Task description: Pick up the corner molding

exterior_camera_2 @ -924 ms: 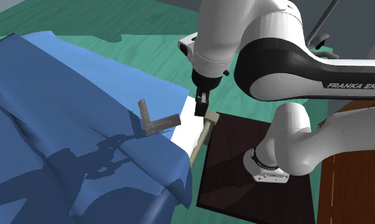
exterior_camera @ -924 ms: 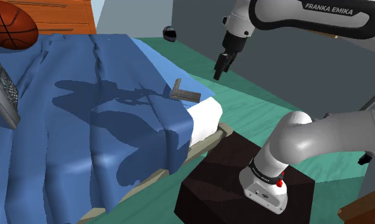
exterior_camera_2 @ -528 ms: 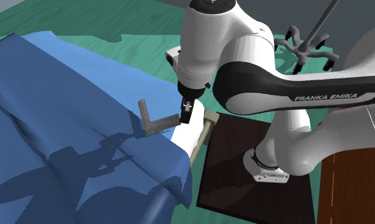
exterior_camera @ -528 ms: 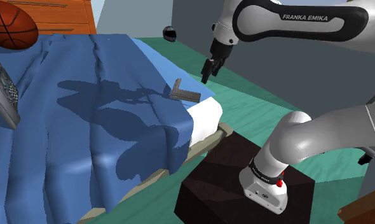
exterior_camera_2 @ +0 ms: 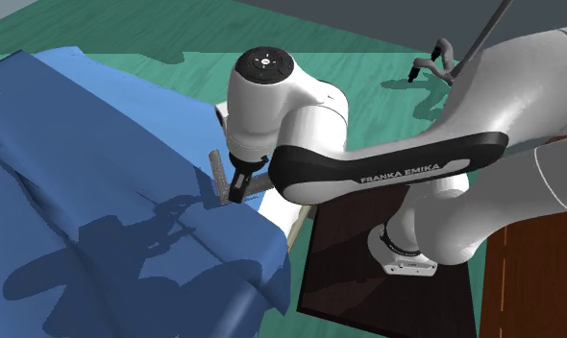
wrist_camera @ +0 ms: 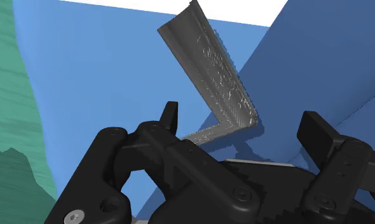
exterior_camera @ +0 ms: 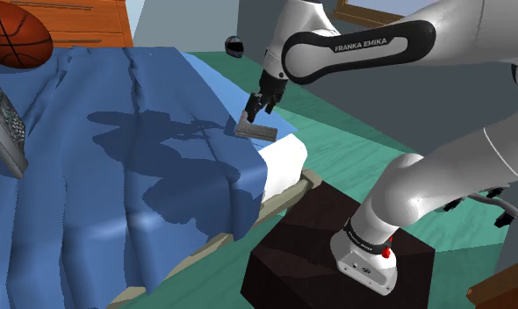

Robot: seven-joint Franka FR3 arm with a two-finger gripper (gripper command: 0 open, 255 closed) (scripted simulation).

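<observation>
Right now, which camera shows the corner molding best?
The wrist view: the corner molding shows its L close, on the blue cover. The shoulder view has the claw overlapping one leg; the second exterior view has the arm hiding part.

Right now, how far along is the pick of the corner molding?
Approach looks done: the gripper hangs just over the grey corner molding, which lies on the blue bedcover near its edge. In hand: lining up, with the fingers open and the molding's bend between them in the wrist view, not clasped. Left: lower, close on it, lift.
</observation>
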